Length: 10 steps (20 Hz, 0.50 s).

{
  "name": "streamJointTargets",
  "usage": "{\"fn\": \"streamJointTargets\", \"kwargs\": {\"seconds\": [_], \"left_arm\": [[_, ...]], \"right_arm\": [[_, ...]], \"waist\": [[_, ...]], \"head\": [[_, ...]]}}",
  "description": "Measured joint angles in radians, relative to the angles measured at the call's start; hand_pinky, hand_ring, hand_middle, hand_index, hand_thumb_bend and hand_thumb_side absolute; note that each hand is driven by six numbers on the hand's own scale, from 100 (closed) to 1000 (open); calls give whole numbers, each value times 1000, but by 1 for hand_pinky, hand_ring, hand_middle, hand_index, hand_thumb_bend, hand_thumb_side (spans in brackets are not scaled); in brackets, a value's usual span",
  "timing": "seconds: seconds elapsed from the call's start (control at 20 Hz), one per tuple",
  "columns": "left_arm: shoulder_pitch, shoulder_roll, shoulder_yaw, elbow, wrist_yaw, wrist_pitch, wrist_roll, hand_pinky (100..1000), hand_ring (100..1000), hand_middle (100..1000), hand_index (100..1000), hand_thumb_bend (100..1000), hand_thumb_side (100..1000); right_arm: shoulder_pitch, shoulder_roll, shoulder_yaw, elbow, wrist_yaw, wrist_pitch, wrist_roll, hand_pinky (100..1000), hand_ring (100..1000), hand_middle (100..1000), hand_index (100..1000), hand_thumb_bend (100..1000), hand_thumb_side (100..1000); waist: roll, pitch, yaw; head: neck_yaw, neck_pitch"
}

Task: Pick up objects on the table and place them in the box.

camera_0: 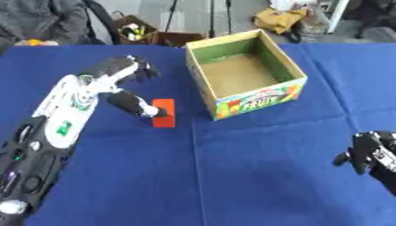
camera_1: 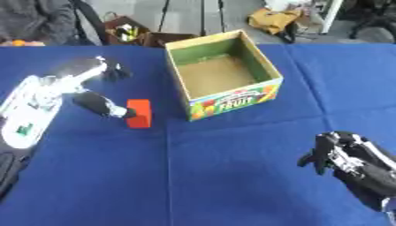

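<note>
- one red block (camera_0: 163,113) lies flat on the blue tablecloth (camera_0: 232,176), just left of the box's near left corner, apart from it.
- left hand (camera_0: 127,84) sits directly left of the block; its thumb tip (camera_0: 157,112) hovers above the block, not touching it, while the other fingers (camera_0: 147,70) are held higher and farther back, clear of the block. hand spread, not closed on anything.
- one cardboard box (camera_0: 255,102), open at the top, green inside walls, fruit print on the front; nothing visible inside.
- right hand (camera_1: 340,154) shows at the lower right, well apart from block and box, fingers curled loosely, holding nothing.
</note>
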Motion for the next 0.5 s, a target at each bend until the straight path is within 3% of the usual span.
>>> {"fn": "streamJointTargets", "kwargs": {"seconds": [0.5], "left_arm": [[-62,-35,-23,158,-20,-83,-37,760,706,696,801,685,387]], "right_arm": [[0,0,0,0,0,2,2,572,325,342,364,100,248]], "waist": [[2,0,-11]], "head": [[5,0]]}}
